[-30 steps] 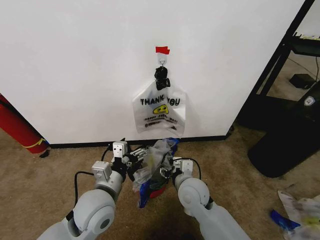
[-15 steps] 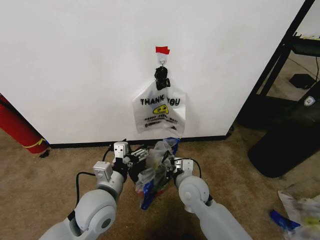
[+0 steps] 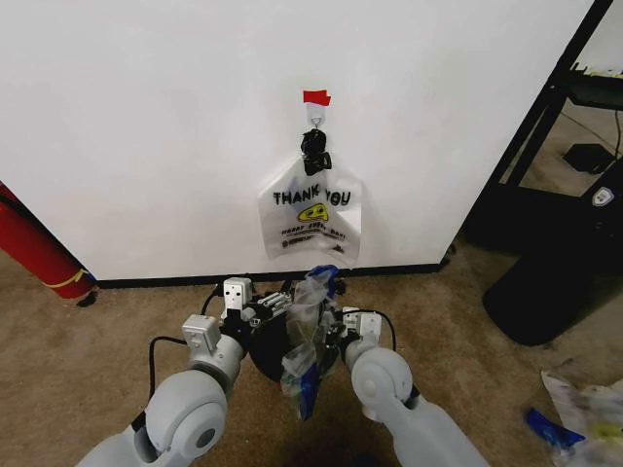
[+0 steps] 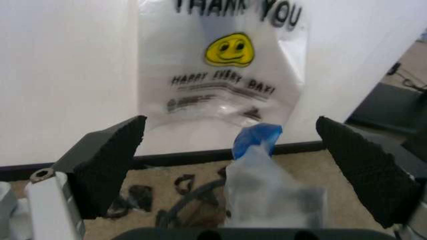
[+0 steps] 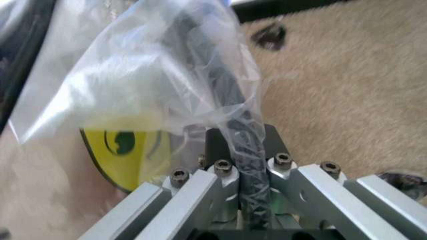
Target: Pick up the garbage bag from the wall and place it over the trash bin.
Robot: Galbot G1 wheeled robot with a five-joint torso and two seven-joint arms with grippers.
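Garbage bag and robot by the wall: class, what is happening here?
The right gripper is clamped on a bunched fold of the garbage bag, holding it over the black trash bin near the wall. The left gripper sits at the bin with its jaws open. A second bag hangs from the wall hook.

A large plain white wall takes up most of the head view, evenly lit, with a black baseboard running along its foot. A scrap of red tape sticks to the wall above a small hook. The floor is brownish, mottled carpet. At the far left a red cylinder leans against the wall, a yellow band near its lower end. To the right, past the wall's edge, stands a black metal frame with a dark, rounded base on the carpet. Crumpled plastic with blue patches lies on the floor at the lower right corner.
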